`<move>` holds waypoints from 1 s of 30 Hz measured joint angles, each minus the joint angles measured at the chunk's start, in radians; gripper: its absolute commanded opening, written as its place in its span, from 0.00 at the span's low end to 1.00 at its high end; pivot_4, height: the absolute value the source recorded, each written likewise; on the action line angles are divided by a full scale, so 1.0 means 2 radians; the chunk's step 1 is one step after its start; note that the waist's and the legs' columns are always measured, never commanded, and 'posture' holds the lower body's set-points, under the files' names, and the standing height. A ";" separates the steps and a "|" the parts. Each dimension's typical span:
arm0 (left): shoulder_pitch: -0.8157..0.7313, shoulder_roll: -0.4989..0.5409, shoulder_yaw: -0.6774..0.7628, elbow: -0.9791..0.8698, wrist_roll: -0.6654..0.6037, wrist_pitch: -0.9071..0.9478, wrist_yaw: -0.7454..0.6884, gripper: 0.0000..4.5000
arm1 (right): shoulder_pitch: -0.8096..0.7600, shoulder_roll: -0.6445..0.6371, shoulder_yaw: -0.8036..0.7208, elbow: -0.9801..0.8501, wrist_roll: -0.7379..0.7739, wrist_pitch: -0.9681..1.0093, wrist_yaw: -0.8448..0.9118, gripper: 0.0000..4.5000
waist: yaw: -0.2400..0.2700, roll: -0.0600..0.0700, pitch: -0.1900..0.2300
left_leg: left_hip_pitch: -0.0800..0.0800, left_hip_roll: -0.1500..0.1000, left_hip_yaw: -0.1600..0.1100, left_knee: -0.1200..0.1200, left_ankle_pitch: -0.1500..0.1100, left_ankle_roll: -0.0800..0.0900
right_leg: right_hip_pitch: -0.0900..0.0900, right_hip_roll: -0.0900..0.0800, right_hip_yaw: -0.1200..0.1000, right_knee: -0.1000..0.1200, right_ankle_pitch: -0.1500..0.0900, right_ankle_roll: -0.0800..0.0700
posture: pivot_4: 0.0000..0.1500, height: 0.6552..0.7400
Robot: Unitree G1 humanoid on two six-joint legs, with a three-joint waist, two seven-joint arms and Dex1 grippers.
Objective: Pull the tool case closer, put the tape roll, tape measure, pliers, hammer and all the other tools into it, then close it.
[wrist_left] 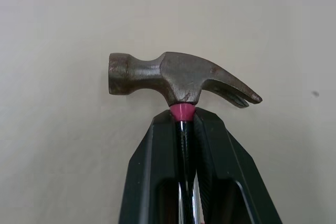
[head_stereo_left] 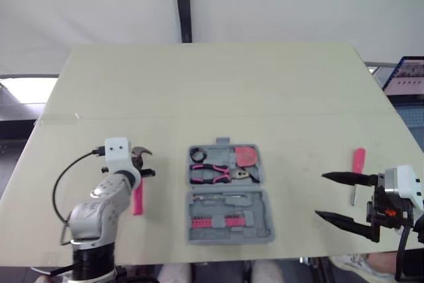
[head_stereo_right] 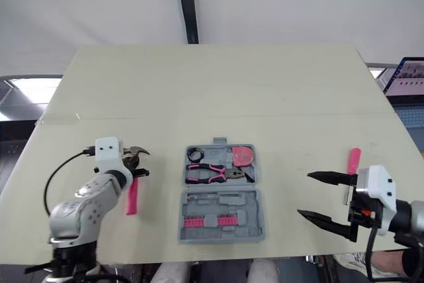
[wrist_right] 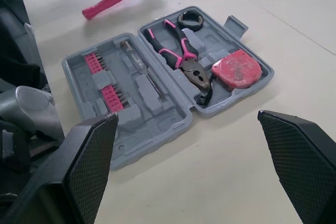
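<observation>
The grey tool case [head_stereo_left: 264,198] lies open at the table's front middle. Its far half holds a black tape roll [head_stereo_left: 199,155], pink-handled pliers [head_stereo_left: 211,173] and a pink tape measure [head_stereo_left: 247,156]; its near half holds pink bits [head_stereo_left: 215,221]. Left of the case, my left gripper [head_stereo_left: 142,169] is shut on the hammer [wrist_left: 178,74], just below the steel head. The hammer's pink handle [head_stereo_left: 138,198] points toward the front edge. My right gripper [head_stereo_left: 320,195] stands open to the right of the case, holding nothing. A pink-handled tool [head_stereo_left: 358,162] lies on the table just beyond it.
The pale table [head_stereo_left: 218,91] stretches bare behind the case. A laptop screen [head_stereo_left: 405,77] shows past the table's right edge. A black post [head_stereo_left: 180,1] rises behind the far edge.
</observation>
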 measured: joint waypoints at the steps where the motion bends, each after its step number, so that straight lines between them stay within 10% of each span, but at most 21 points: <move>1: 0.007 0.029 -0.011 -0.009 -0.003 -0.005 -0.032 0.01 | 0.000 0.000 0.000 0.000 0.000 0.000 0.000 1.00 | 0.000 0.000 0.000 | -0.001 0.000 0.000 0.000 0.000 0.000 | -0.001 0.000 0.000 0.000 0.000 0.000 | 1.00 1.00; 12: 0.101 0.246 -0.083 -0.124 -0.068 -0.094 -0.369 0.01 | -0.019 0.011 0.023 0.003 -0.006 -0.001 -0.001 1.00 | 0.003 0.001 0.001 | -0.005 0.000 0.000 0.001 0.000 0.000 | -0.006 0.000 0.000 0.002 0.000 0.000 | 1.00 1.00; 30: -0.013 0.268 -0.253 -0.180 -0.043 -0.062 -0.423 0.01 | 0.066 0.019 -0.018 -0.013 0.001 -0.001 0.014 1.00 | 0.004 0.002 0.001 | -0.005 0.000 0.001 0.003 0.000 0.000 | -0.006 0.000 0.001 0.004 0.000 0.000 | 1.00 1.00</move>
